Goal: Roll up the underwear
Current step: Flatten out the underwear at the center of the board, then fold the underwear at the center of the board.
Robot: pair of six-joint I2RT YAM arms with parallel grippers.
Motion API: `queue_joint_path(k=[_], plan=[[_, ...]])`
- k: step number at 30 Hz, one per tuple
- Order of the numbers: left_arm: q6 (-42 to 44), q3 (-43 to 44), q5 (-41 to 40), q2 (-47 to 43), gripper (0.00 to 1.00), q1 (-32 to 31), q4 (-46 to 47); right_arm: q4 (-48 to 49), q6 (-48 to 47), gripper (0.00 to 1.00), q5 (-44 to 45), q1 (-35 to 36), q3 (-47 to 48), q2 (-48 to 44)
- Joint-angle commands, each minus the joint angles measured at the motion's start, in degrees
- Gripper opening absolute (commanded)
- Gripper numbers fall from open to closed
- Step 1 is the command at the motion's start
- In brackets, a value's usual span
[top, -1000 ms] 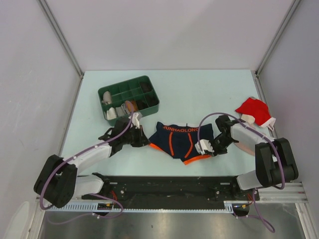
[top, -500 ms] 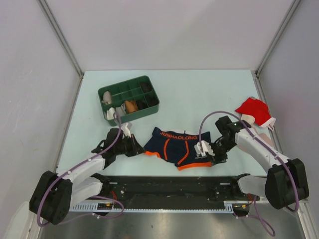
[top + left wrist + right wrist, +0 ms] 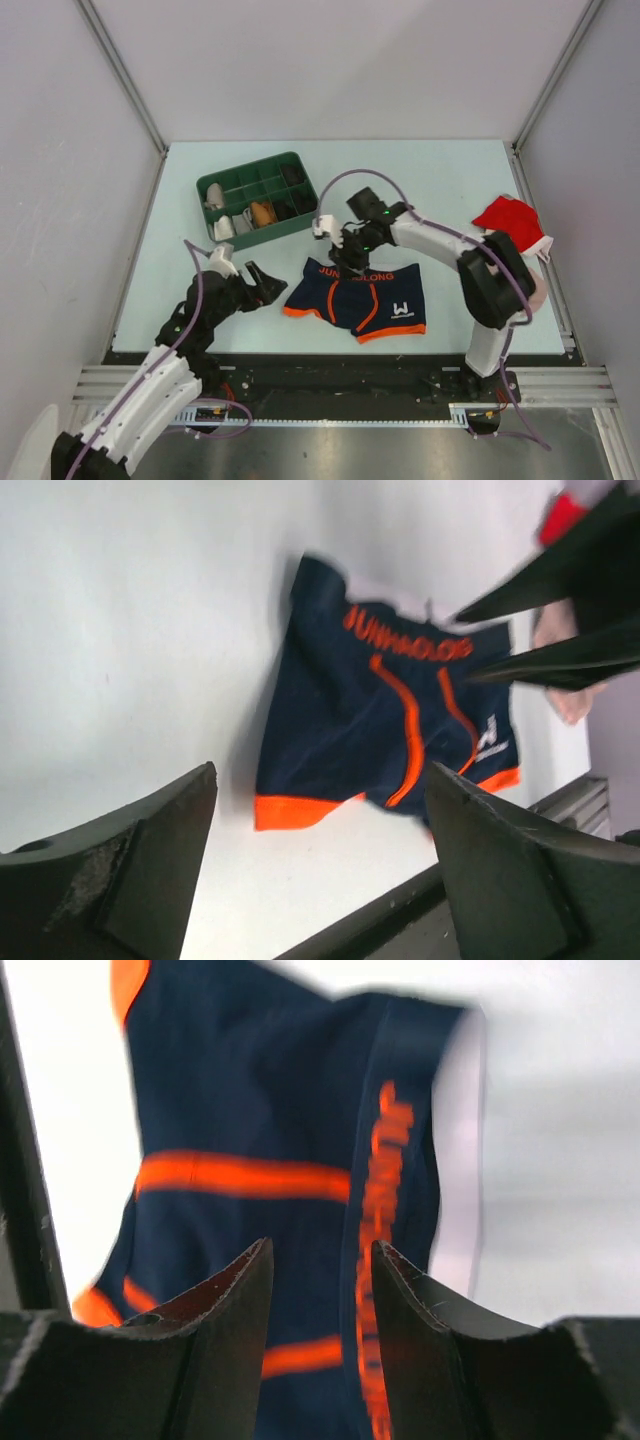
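Note:
The underwear point(image 3: 357, 300) lies spread flat near the table's front edge, navy with orange trim, its lettered waistband on the far side. My left gripper point(image 3: 268, 287) hovers just left of the underwear, jaws wide open and empty. In the left wrist view the underwear point(image 3: 385, 720) lies ahead of the left gripper point(image 3: 320, 865), apart from both fingers. My right gripper point(image 3: 347, 258) hangs over the waistband, partly open. In the right wrist view the right gripper point(image 3: 320, 1250) has the underwear point(image 3: 250, 1110) showing through the gap, with nothing pinched.
A green compartment tray point(image 3: 206, 186) with small rolled items stands at the back left of the pale table point(image 3: 420, 180). A red cloth point(image 3: 508, 221) lies at the right edge. The black rail point(image 3: 350, 365) runs along the near edge.
Both grippers have let go of the underwear and opened. The left one drew back to the left. The right arm swung from the right leg hem over to the waistband.

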Motion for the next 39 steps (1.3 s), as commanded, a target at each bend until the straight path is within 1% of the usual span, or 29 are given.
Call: queue_joint_path(k=[1, 3, 6, 10, 11, 13, 14, 16, 17, 18, 20, 23, 24, 25, 29, 34, 39], plan=[[1.7, 3.8, -5.4, -4.8, 0.9, 0.4, -5.4, 3.9, 9.3, 0.48, 6.1, 3.6, 7.8, 8.5], [1.7, 3.4, -4.4, -5.2, 0.9, 0.4, -5.4, 3.5, 9.7, 0.46, 7.6, 3.6, 10.7, 11.7], [1.7, 2.3, -3.3, -5.4, 0.9, 0.4, -4.8, 3.3, 9.5, 0.45, 9.1, 3.6, 12.8, 13.8], [1.2, 0.3, -2.2, -4.5, 0.91, 0.4, -2.8, 3.1, 9.1, 0.45, 10.4, 4.3, 12.6, 16.2], [1.0, 0.0, -2.1, -4.1, 0.91, 0.4, -1.5, 3.2, 8.9, 0.43, 11.1, 4.5, 12.4, 16.7], [0.9, -0.7, -1.2, -2.3, 0.91, 0.4, -0.1, 3.6, 8.8, 0.35, 12.4, 4.9, 11.8, 17.5], [1.2, -0.9, -1.1, -1.4, 0.91, 0.4, 1.3, 3.5, 8.8, 0.23, 12.7, 4.8, 11.8, 17.6], [1.6, -1.1, 0.1, 0.9, 0.9, 0.4, 2.9, 3.5, 9.5, 0.13, 13.7, 4.3, 11.7, 17.3], [2.3, -1.1, 0.7, 4.3, 0.89, 0.4, 3.7, 3.6, 9.9, 0.05, 13.7, 4.0, 11.7, 16.2], [2.7, -0.9, 1.1, 6.2, 0.88, 0.4, 5.1, 3.9, 10.3, 0.01, 13.7, 3.6, 11.7, 15.6], [3.8, -0.2, 2.8, 11.9, 0.87, 0.4, 6.9, 4.2, 11.3, 0.0, 13.7, 1.9, 11.4, 13.9], [5.0, 1.2, 3.9, 16.9, 0.84, 0.2, 10.0, 5.3, 12.8, 0.0, 13.9, -0.5, 10.6, 12.5], [5.4, 1.8, 3.9, 19.9, 0.83, 0.2, 10.0, 6.0, 13.1, 0.0, 14.0, -1.0, 10.2, 11.8], [5.9, 3.3, 3.9, 21.4, 0.83, 0.2, 12.0, 6.4, 13.4, 0.0, 14.2, -1.7, 10.0, 11.3], [9.0, 7.7, 4.2, 28.6, 0.81, -0.1, 13.4, 8.0, 15.4, 0.0, 15.0, -4.9, 8.9, 10.7], [13.3, 15.1, 6.8, 38.5, 0.82, -1.2, 14.0, 9.7, 17.2, 0.0, 18.4, -8.5, 8.3, 12.1], [17.9, 21.0, 6.9, 44.5, 0.83, -1.6, 11.8, 8.0, 16.9, 0.0, 18.4, -13.0, 8.4, 13.2]])
